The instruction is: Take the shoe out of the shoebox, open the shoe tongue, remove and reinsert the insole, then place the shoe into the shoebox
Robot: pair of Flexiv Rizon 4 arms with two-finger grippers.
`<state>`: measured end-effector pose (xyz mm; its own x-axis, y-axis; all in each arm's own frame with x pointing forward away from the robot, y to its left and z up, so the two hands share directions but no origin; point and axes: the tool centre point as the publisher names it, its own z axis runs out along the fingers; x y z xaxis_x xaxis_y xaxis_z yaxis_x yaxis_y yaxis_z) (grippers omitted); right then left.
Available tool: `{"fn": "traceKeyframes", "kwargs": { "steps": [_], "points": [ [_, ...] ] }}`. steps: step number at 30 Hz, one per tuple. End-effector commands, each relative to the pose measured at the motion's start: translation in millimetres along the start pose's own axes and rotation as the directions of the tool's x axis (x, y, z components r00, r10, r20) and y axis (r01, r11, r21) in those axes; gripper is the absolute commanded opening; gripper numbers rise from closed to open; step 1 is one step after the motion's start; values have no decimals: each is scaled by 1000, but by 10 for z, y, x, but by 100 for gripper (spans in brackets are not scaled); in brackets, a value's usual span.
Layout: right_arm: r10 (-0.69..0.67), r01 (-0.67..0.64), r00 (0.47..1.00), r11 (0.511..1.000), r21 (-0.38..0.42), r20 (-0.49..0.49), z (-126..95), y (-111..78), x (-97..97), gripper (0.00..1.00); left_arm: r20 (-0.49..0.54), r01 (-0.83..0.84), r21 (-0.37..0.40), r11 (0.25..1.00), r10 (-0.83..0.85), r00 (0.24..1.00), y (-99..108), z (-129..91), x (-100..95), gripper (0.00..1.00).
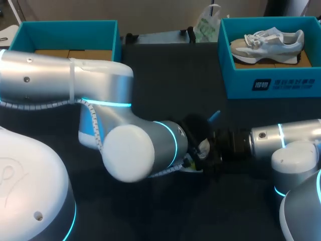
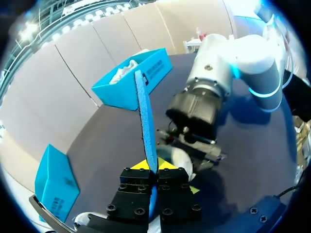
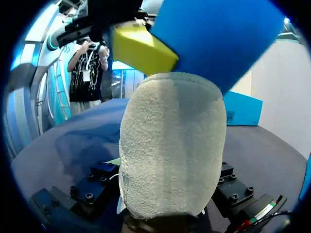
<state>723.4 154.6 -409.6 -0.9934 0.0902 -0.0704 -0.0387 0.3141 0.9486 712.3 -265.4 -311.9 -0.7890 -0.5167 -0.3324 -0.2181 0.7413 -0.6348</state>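
Your left claw (image 2: pixel 154 167) is clenched on the thin blue foam insole (image 2: pixel 146 121). Your right claw (image 2: pixel 187 146) grips the pale fuzzy shoe (image 3: pixel 172 145). The teal cardboard shoebox (image 1: pixel 236 85) has dark print.

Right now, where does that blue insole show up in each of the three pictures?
Head view: only the insole tip pokes up mid-table, beyond the left arm.
Left wrist view: the insole stands as an upright strip pinched in the left fingers.
Right wrist view: the insole is the big blue shape just above the shoe.
Shared landmark: the pale shoe right beneath it, barely showing in the head view.
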Motion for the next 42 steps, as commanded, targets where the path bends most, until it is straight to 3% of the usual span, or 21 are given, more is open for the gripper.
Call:
{"fn": "traceKeyframes", "kwargs": {
  "steps": [1, 8, 14, 21, 27, 42],
  "points": [
    [1, -1, 1000, 1000, 7, 1, 8, 23, 10, 0, -75, 25, -5, 1000, -25, 997, -142, -66, -66, 0],
    [1, -1, 1000, 1000, 7, 1, 8, 23, 10, 0, -140, 92, 37, 995, -86, 986, -443, -268, -19, 0],
    [1, -1, 1000, 1000, 7, 1, 8, 23, 10, 0, -361, 204, 28, 979, -180, 915, -797, -435, -106, 0],
    [1, -1, 1000, 1000, 7, 1, 8, 23, 10, 0, -430, 207, 93, 974, -149, 891, -1136, -737, -55, 0],
    [1, -1, 1000, 1000, 7, 1, 8, 23, 10, 0, -547, 238, 131, 962, -130, 827, -1435, -1023, -159, 0],
    [1, -1, 1000, 1000, 7, 1, 8, 23, 10, 0, -753, 278, 244, 929, 1, 658, -1776, -1819, -458, 0]
  ]
}}
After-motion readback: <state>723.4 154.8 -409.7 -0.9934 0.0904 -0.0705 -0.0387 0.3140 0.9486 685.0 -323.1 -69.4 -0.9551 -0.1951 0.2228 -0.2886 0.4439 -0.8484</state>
